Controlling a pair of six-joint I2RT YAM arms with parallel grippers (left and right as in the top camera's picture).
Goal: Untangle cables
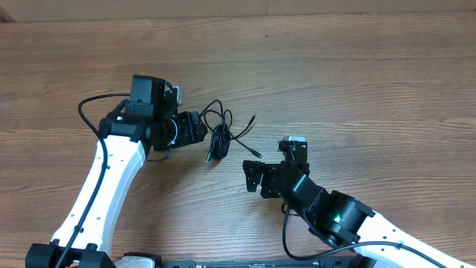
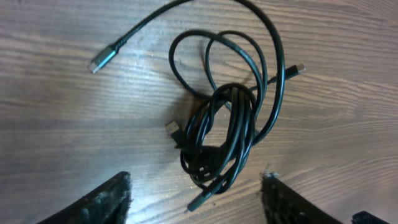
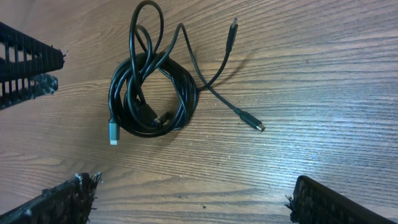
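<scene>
- Thin black cables (image 1: 219, 135) lie in a tangled coil near the middle of the brown wooden table (image 1: 372, 74).
- Left gripper (image 2: 196, 186), just beside the coil: jaws apart, gripping nothing.
- Right gripper (image 3: 193, 190), near the coil's other side: jaws wide apart, empty.

Probably a robotics lab, judging by the wood-grain worktop (image 1: 349, 67) filling the frame, one white arm (image 1: 111, 179) at lower left, second arm (image 1: 394, 232) at lower right.

Two arms with white links (image 1: 111, 175) and black joints (image 1: 167, 132), thick black wires (image 1: 81, 110) on them, small green lights (image 1: 118, 118), black rough-edged fingers (image 2: 102, 202)
</scene>
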